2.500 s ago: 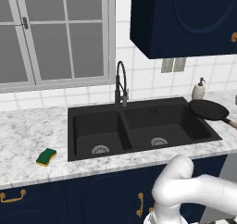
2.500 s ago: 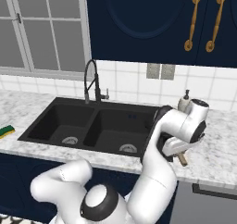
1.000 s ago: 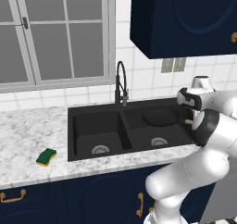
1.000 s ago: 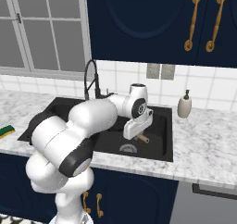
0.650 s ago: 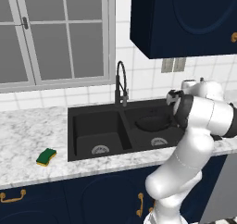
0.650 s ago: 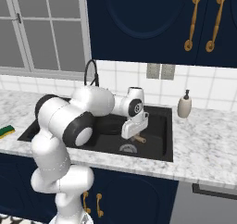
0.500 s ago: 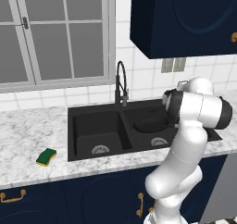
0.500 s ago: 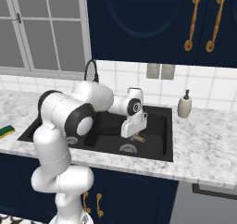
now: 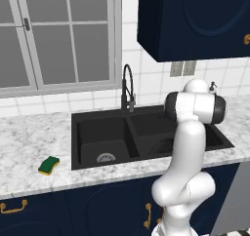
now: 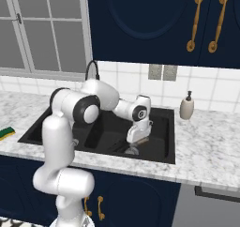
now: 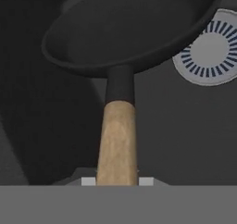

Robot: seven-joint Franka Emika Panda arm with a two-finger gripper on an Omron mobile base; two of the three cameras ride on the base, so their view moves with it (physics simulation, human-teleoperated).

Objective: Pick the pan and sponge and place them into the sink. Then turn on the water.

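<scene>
hand view: gripper (image 11: 118,183) clamped on pan (image 11: 132,28) by its wooden handle, above the sink (image 9: 93,132) drain (image 11: 210,49). left base view: sponge (image 9: 49,165) on counter (image 9: 29,147).

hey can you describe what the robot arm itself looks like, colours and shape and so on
The arm is built of glossy white, rounded tube-like segments joined by dark, nearly black round joint caps. It rises from a bulbous white base. The gripper at its end is a boxy white hand. No cables or markings are visible.
</scene>
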